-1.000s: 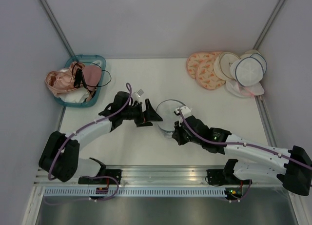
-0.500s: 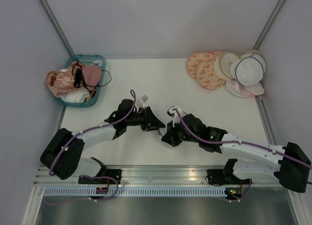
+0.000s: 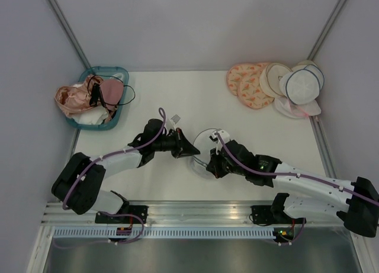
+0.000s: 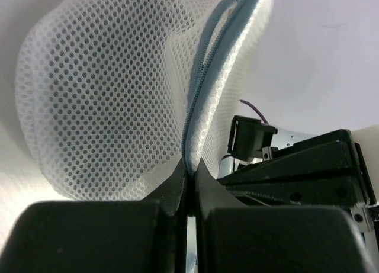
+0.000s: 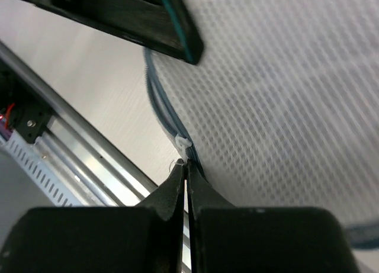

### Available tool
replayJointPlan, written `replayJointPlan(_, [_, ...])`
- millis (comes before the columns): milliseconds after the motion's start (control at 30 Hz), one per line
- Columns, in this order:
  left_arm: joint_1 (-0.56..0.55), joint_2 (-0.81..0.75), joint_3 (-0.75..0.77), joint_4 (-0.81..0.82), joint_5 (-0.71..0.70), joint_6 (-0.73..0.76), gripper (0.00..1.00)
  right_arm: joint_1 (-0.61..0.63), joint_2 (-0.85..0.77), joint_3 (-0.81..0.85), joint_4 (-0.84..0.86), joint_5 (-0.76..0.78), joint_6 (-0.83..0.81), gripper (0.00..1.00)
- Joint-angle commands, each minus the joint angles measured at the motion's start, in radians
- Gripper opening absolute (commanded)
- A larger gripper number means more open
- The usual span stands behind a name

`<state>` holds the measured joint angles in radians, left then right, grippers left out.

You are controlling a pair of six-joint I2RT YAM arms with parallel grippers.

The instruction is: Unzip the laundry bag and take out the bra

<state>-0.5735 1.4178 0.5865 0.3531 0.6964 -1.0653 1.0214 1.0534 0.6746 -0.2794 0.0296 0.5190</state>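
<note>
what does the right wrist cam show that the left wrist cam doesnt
Only right wrist: the right gripper pinching the white zipper pull, plus the metal rail at the table's edge. Only left wrist: the left gripper clamped on the laundry bag at its zipped seam, the mesh dome rising above. Both: the bag's white mesh and blue-grey zipper trim.

place: robot lab cell | signs: grey panel walls (image 3: 195, 24), aluminium rail (image 3: 201, 209), white table (image 3: 177, 89)
</note>
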Motion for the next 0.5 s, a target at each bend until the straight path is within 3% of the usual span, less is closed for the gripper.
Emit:
replayJointPlan(0, [0.038,-0.071,0.041,-0.052,-0.021,0.056,0.02,-0.001,-0.018,0.048,-0.234,0.223,0.054,0.00])
replayJointPlan(233, [0.046,-0.088,0.030,-0.082,-0.018,0.071,0.02,0.002,-0.010,0.105,-0.424,0.490,0.128,0.00])
replayJointPlan(467, [0.047,-0.135,0.027,-0.137,-0.054,0.097,0.02,0.002,-0.010,0.122,-0.492,0.544,0.150,0.01])
